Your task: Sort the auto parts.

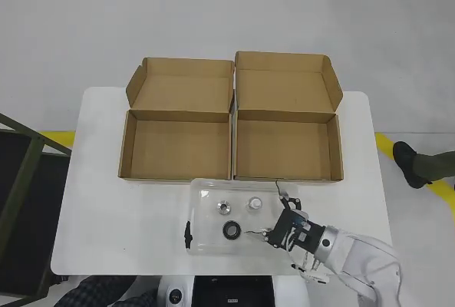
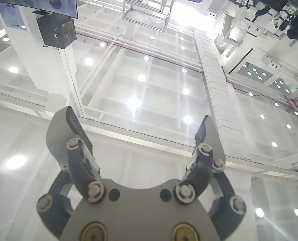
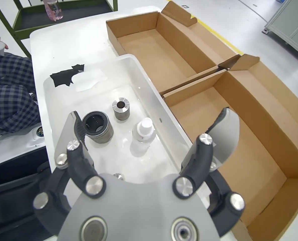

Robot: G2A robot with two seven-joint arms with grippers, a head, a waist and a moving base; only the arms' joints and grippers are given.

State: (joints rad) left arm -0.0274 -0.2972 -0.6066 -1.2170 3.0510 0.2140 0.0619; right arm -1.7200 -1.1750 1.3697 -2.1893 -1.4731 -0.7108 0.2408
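The right gripper (image 3: 151, 122) hangs, ribbed metal fingers spread and empty, above a glossy clear plastic tray (image 3: 151, 86). Inside stand a dark ringed bearing (image 3: 98, 126), a squat bored steel cylinder (image 3: 121, 109), a white capped piece (image 3: 143, 131) and another small metal part. Two open cardboard boxes (image 3: 251, 136) lie beside it. The left gripper (image 2: 138, 121) gapes ceilingward.

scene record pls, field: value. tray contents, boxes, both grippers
tray: clear plastic tray at the table's near edge, in front of the boxes
parts in tray: dark ring bearing; steel cylinder with a bore; white-capped bottle; another small metal part
boxes: left cardboard box and right cardboard box, side by side, lids open
right gripper: open, above the tray's right end, holding nothing
left gripper: open, pointed up at the ceiling, holding nothing
sorted: none yet, all the parts in the tray
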